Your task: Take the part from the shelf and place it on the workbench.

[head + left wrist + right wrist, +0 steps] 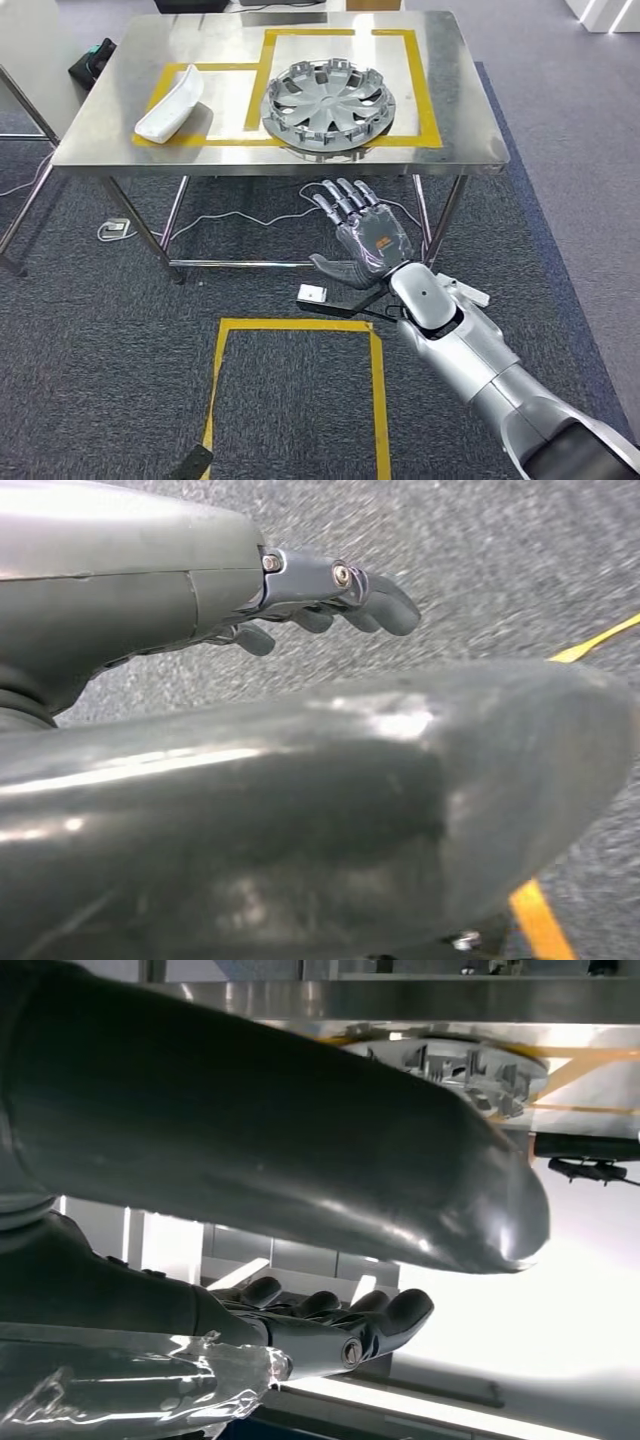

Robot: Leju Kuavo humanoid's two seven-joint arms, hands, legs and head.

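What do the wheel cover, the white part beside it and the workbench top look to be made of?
Wheel cover: probably moulded plastic, matte grey, with thin ribbed spokes. White part: likely glossy plastic, smooth and curved, though this is less certain. Workbench top: brushed steel by its look, with soft streaked reflections.

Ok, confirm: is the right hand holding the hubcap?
No. The right hand is open, below the table edge, and the hubcap lies on top.

On the workbench, the wheel cover lies right of centre, inside a taped outline. The curved part lies to its left, well apart, in another outline. The right hand hangs before the bench's front edge, below the wheel cover, over the carpet.
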